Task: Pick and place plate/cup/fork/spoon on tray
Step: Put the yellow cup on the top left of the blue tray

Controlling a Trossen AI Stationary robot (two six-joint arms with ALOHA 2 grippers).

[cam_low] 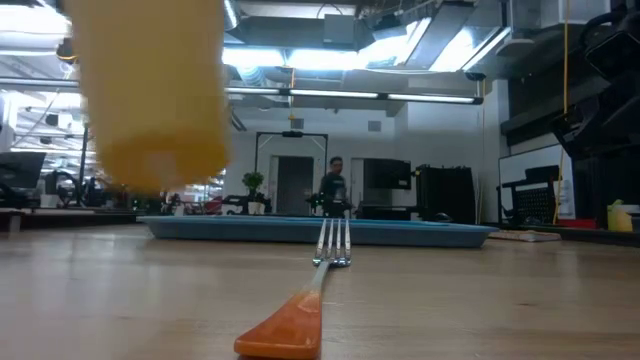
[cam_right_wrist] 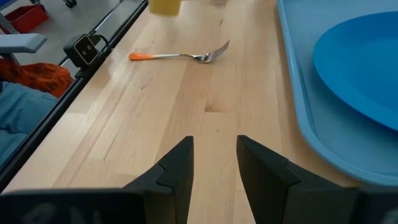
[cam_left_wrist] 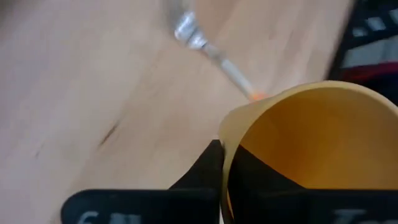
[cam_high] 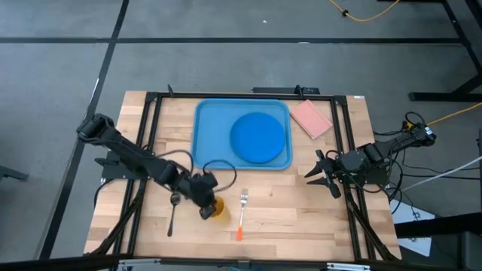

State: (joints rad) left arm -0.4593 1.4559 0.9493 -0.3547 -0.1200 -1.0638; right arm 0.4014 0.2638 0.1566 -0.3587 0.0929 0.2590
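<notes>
My left gripper (cam_high: 207,205) is shut on the yellow-orange cup (cam_high: 219,208) near the table's front edge; the low view shows the cup (cam_low: 150,90) above the tabletop. The dark spoon (cam_high: 172,211) lies on the table to the cup's left. The fork (cam_high: 242,214) with the orange handle lies to the cup's right, tines toward the tray. The blue plate (cam_high: 258,138) lies in the light-blue tray (cam_high: 207,128) at the table's far side. My right gripper (cam_high: 320,175) is open and empty at the table's right side, right of the tray. My left gripper holds the cup by its rim (cam_left_wrist: 225,134). One finger (cam_left_wrist: 202,173) is outside the wall and the other finger (cam_left_wrist: 264,175) is inside the cup. The cup is lifted clear of the table and stands about upright in the low view.
A pink rectangular pad (cam_high: 311,119) lies right of the tray at the far right. A black frame (cam_high: 151,120) runs along the table's edges. Bare wood lies between the tray and the fork (cam_right_wrist: 180,56). A person stands far off in the room.
</notes>
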